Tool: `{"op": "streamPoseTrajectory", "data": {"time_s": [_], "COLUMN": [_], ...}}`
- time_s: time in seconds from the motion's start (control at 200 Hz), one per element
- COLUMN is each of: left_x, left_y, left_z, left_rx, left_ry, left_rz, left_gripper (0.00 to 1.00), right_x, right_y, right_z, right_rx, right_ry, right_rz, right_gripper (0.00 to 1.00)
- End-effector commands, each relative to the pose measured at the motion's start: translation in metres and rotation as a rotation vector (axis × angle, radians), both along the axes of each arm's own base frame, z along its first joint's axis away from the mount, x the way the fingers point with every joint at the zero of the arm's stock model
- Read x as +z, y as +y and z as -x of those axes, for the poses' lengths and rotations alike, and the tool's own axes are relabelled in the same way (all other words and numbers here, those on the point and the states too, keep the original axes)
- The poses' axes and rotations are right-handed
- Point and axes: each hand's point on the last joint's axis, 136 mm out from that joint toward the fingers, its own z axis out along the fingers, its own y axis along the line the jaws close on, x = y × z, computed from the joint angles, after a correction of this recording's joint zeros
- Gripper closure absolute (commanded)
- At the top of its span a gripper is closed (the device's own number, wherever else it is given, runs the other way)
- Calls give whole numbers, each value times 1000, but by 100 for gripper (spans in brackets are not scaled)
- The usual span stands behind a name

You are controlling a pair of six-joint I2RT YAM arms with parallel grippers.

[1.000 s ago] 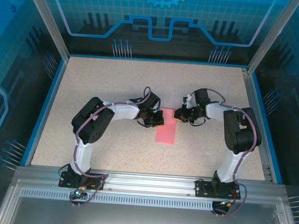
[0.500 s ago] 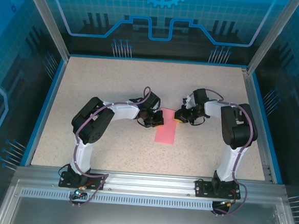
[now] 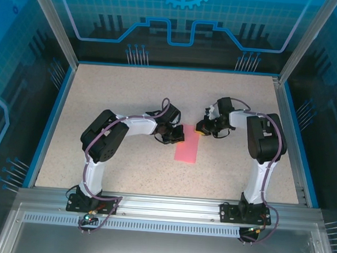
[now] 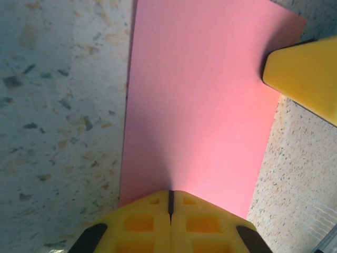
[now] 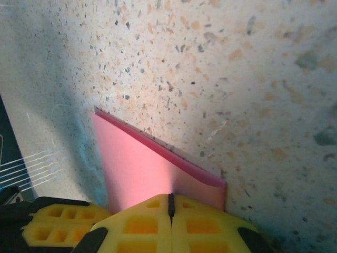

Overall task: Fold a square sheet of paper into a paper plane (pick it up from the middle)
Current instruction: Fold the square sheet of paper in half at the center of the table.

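Near edge: bare table [image 3: 113, 169] lies between the two arm bases and the work, clear of any other item.

Item: the sheet of paper [image 3: 186, 148] lies flat just right of table centre. It is a narrow pink rectangle. Its long axis runs from 6 o'clock to 12 o'clock, the far end leaning slightly toward 1 o'clock. The near short edge is free, with nothing on it. In the right wrist view the far short edge shows two layers stacked, one just over the other.

Tools: the left gripper [image 3: 178, 139] reaches in from 9 o'clock. Its jaws are fully closed, with no gap at the seam, and the tips rest on the paper's left long edge, in the far half. The paper runs under the tips, not between them. The right gripper [image 3: 201, 129] reaches in from 3 o'clock, jaws likewise closed tight, tips resting on the far right corner of the paper. The two grippers stand near each other, apart, with the paper's width between them.

Room: open tabletop surrounds the paper at 6, 9, 12 and 3 o'clock, well clear of the blue rim [image 3: 60, 104] on every side. The widest free area lies toward 12 o'clock.
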Motion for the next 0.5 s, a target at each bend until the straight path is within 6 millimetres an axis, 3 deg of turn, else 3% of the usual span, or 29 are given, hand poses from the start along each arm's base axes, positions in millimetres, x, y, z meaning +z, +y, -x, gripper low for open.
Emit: {"op": "streamPoseTrajectory", "data": {"time_s": [0.0, 0.22, 0.32, 0.495], "left_x": [-33, -32, -32, -32], "left_y": [24, 24, 24, 23], "left_z": [27, 27, 27, 27], "left_rx": [-9, -11, -9, -11], "left_ry": [103, 102, 103, 103], "left_rz": [-138, -139, -137, -135], "left_gripper": [100, 100, 100, 100], "right_x": [-5, 29, 27, 5], "right_y": [-9, -9, -9, -13], "right_z": [-4, -20, -23, -22], "right_rx": [-22, -13, -6, -16], "right_ry": [23, -45, -40, 5], "right_rz": [17, 12, 17, 48], "right_gripper": [95, 95, 95, 95]}}
